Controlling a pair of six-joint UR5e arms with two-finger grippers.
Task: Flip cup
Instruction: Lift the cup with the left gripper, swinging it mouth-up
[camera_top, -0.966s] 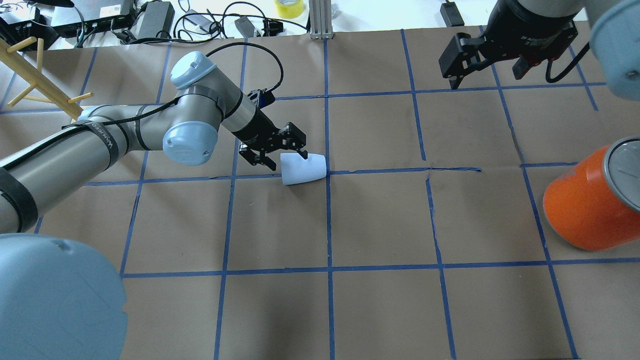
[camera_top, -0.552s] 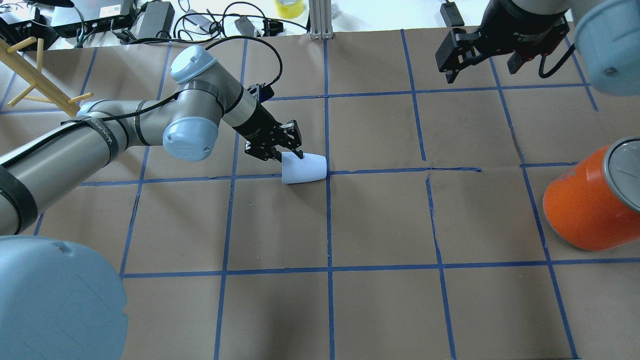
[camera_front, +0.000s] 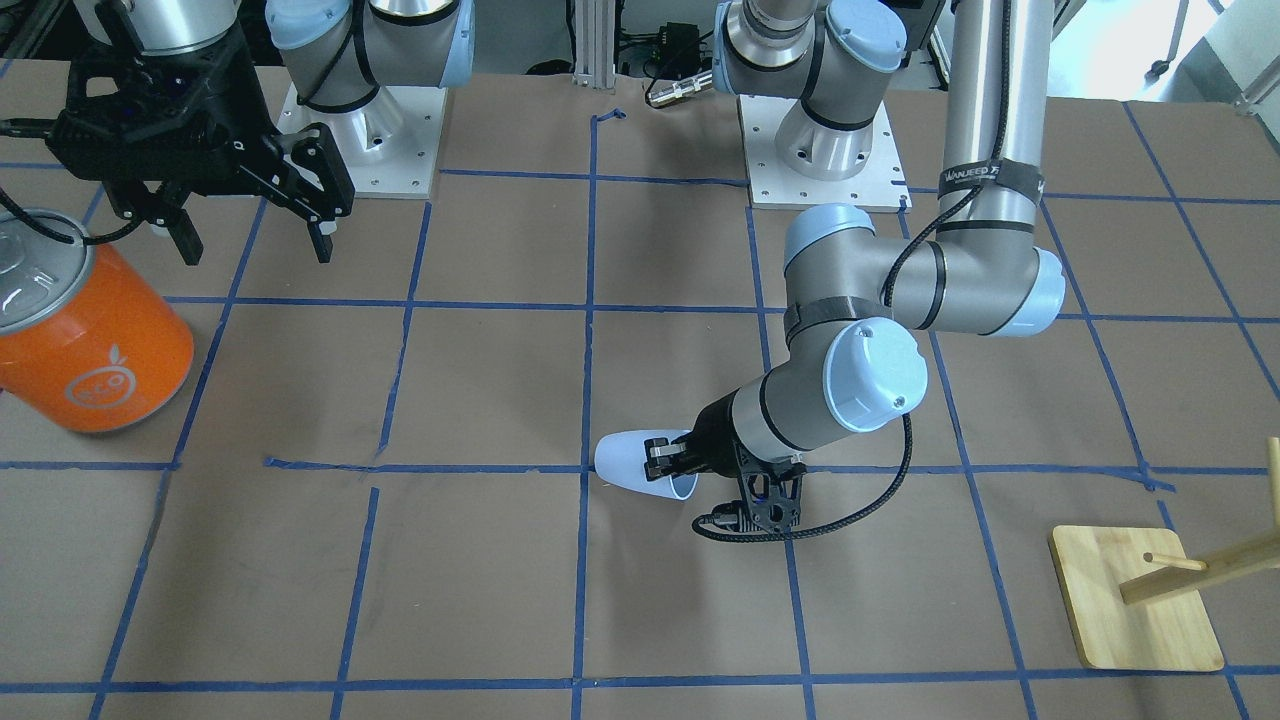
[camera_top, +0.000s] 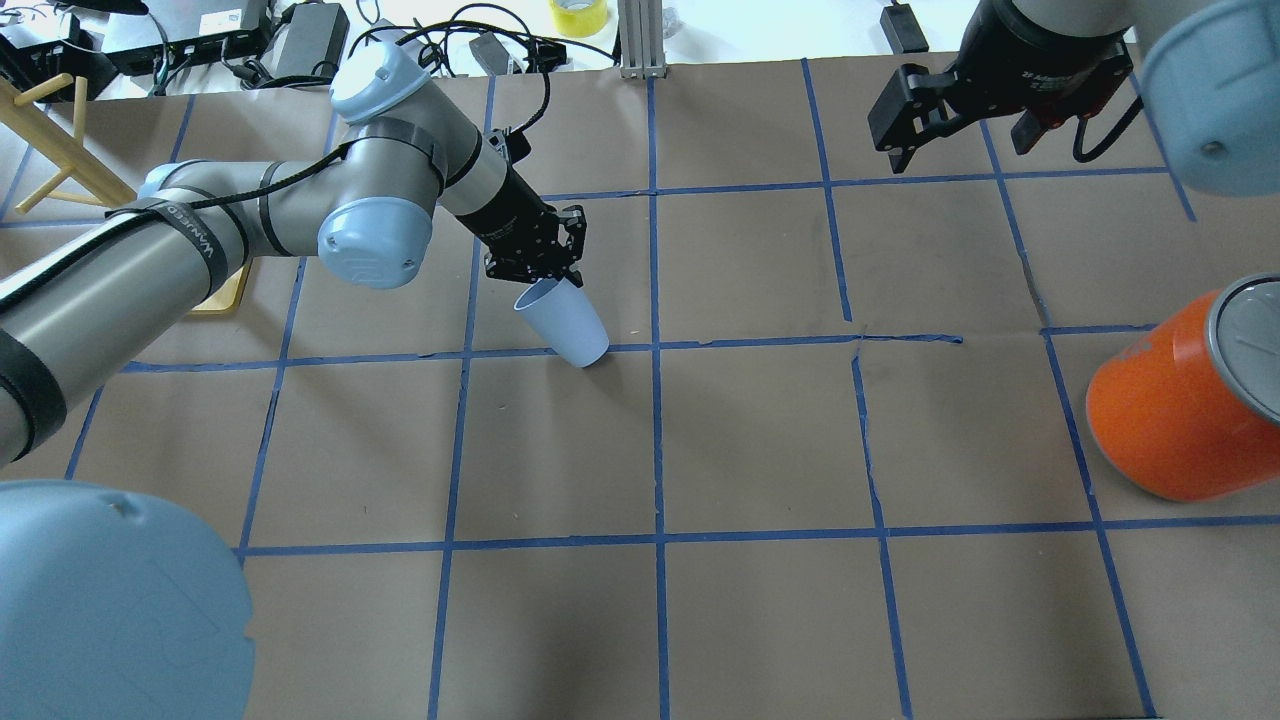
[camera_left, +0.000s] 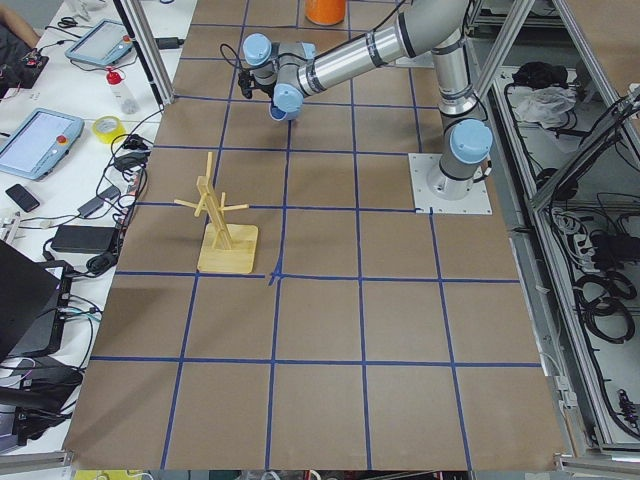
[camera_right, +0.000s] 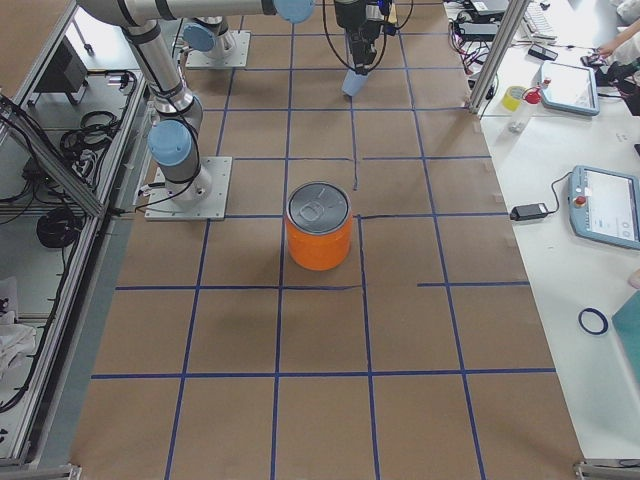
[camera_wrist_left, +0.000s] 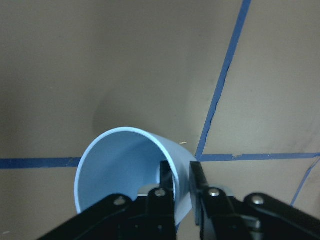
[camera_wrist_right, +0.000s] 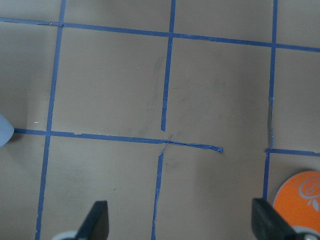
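Left hand (camera_top: 558, 280) clamped on thin rim of cup (camera_top: 565, 322): one finger inside mouth, one outside. Cup smooth, matte, pale blue, tapered, held tilted over brown-paper counter (camera_top: 760, 440), narrow base low beside blue tape line; I cannot tell whether base touches. Right hand (camera_top: 960, 150) spread wide, empty, well apart from cup.

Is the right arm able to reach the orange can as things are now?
Probably yes. The right end effector, open and empty, hangs close to the orange can, and nothing stands between them.
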